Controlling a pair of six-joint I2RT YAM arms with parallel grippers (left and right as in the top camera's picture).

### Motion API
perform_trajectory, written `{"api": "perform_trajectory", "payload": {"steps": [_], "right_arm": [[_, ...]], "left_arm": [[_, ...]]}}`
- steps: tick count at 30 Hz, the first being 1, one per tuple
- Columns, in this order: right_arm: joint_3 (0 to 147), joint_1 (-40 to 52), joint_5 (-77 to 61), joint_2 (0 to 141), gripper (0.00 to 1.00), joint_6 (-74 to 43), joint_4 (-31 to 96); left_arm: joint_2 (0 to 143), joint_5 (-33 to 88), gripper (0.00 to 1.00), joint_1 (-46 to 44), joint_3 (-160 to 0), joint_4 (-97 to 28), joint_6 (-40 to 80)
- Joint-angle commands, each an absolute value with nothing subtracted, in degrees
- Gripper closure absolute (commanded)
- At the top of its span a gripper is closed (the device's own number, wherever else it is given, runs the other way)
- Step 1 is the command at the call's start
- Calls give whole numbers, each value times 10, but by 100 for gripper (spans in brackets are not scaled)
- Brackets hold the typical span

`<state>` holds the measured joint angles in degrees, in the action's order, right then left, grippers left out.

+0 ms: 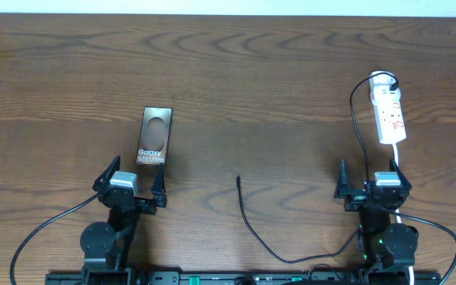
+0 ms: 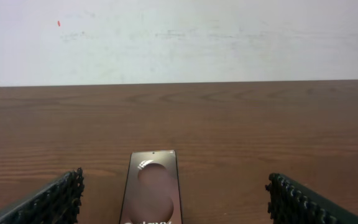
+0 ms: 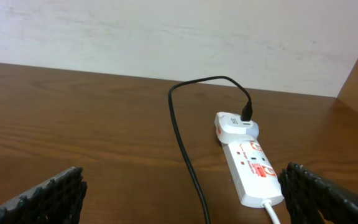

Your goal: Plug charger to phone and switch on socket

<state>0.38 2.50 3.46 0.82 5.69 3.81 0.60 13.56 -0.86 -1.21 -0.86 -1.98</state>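
On a brown wood-grain table [image 1: 252, 79] below a pale wall [image 2: 179, 37], left gripper [image 1: 137, 176] and right gripper [image 1: 372, 171] gape (both empty), phone [image 1: 154, 136] at 9 o'clock, socket [image 1: 389, 111] at 2, charger [image 1: 239, 185] near 6.

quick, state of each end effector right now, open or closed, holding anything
left end effector: open, holding nothing
right end effector: open, holding nothing

overhead cam looks straight down on the whole table [image 1: 228, 71], arms [image 1: 117, 218] along the bottom edge. left wrist cam sits low near the tabletop, facing forward toward the wall [image 2: 179, 37], phone [image 2: 153, 186] close ahead. right wrist cam's the same, angled at the socket [image 3: 250, 165]. overhead covers both spots.
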Motion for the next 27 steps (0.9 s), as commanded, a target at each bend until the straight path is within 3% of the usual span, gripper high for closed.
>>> {"api": "perform_trajectory", "payload": {"steps": [1,16,21,27], "right_arm": [[3,29,40,4,1,65,40],[3,29,40,4,1,65,40],[3,29,40,4,1,65,40],[3,29,40,4,1,65,40]], "left_arm": [[2,141,7,-10,-2,-27,-28],[27,149,7,-10,-96,-30,-13],[147,143,7,-10,-207,-67,-15],[433,143,7,-10,-453,-203,-15]]}}
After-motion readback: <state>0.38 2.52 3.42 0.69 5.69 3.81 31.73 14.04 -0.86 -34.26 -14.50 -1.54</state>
